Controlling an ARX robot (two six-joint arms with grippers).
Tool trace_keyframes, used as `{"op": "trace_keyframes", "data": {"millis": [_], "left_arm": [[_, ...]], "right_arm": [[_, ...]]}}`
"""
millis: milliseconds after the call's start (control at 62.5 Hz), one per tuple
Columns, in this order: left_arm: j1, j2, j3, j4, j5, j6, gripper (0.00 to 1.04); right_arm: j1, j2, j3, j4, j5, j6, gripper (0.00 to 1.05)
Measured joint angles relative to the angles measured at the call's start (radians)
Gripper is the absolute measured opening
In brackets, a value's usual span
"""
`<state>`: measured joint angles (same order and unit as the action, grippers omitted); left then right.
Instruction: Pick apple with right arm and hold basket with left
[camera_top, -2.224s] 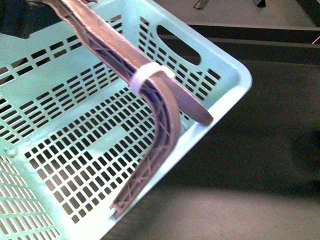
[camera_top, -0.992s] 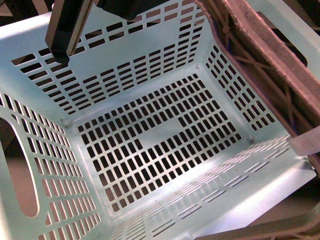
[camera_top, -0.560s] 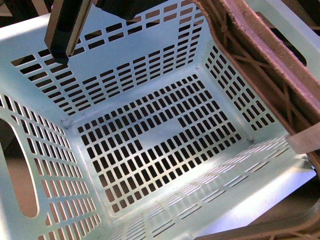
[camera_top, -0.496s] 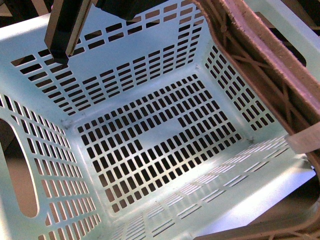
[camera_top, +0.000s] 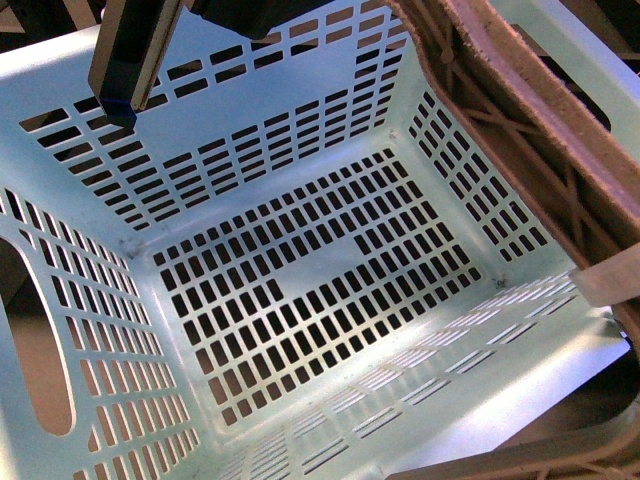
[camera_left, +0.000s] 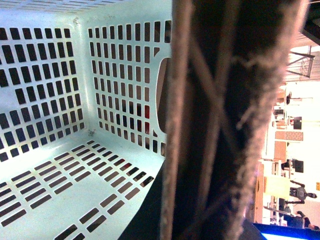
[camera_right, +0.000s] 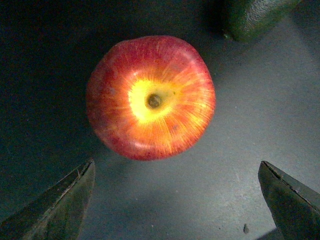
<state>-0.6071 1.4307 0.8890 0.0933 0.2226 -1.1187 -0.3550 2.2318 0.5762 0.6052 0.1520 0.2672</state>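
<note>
Pale-green plastic basket (camera_top: 60, 120) hangs tilted, mouth open for fruit. Its brown handle (camera_left: 220, 120) blocks the left wrist view, so I cannot tell whether the left fingers (camera_top: 122, 55) clamp it. The right gripper (camera_right: 177, 164) has its fingers spread wide, short of the apple (camera_right: 150, 97) on the dark worktop (camera_right: 260, 110).

Red apple (camera_right: 151, 97), yellow round its pit, is seen end-on, set on dark surface. Mint slotted basket (camera_top: 540, 365) is viewed from above; handle cut-out (camera_top: 45, 360) at approx. 8 o'clock.
</note>
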Motion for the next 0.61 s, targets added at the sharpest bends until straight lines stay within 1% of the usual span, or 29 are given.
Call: {"op": "trace_keyframes", "data": {"millis": [336,608], "left_arm": [[0.0,0.0,0.0,0.0,-0.001,0.0,0.06],[0.0,0.0,0.0,0.0,-0.002,0.0,0.06]], "right_arm": [[0.023,0.085,0.135,-0.046,0.009,0.022,0.96],[0.027,0.13,0.186,-0.067,0.026,0.021,0.95]]}}
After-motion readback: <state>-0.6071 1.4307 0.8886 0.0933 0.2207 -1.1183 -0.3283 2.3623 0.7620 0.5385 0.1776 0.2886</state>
